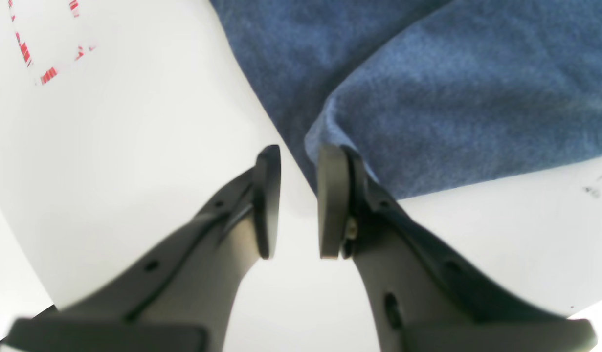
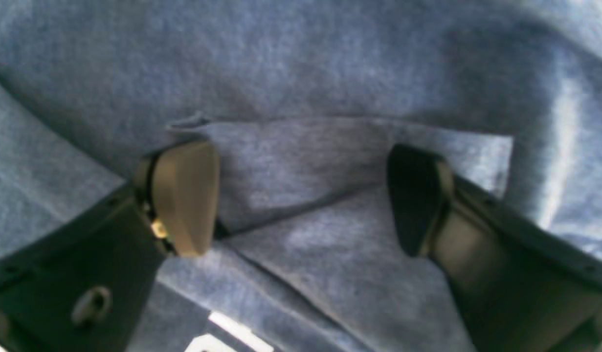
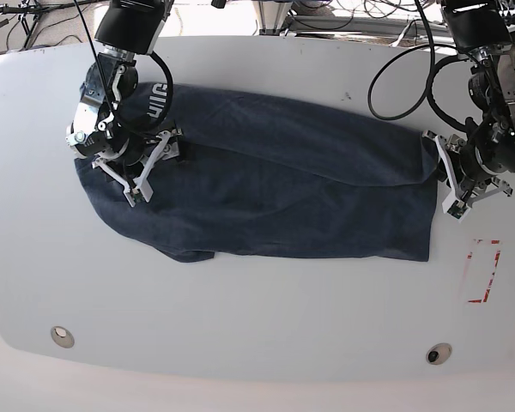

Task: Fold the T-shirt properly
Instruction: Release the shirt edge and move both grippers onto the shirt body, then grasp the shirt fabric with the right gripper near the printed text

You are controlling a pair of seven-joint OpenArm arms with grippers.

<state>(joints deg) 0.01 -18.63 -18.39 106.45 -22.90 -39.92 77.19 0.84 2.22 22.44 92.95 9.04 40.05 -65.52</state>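
Note:
The dark navy T-shirt (image 3: 292,180) lies folded lengthways across the white table (image 3: 257,326), with white lettering (image 3: 157,101) at its left end. My right gripper (image 3: 150,167) is down on the shirt's left end. In the right wrist view it (image 2: 301,195) is wide open, with a folded flap of cloth (image 2: 301,161) between the fingers and lettering (image 2: 227,337) below. My left gripper (image 3: 442,176) is at the shirt's right edge. In the left wrist view it (image 1: 301,195) is open by a narrow gap over bare table, its right finger (image 1: 332,200) touching the shirt's corner (image 1: 428,107).
A red-marked rectangle (image 3: 483,272) is on the table near the left arm and also shows in the left wrist view (image 1: 46,49). Two round fittings (image 3: 62,336) (image 3: 438,353) sit near the front edge. Cables (image 3: 395,69) hang at the back.

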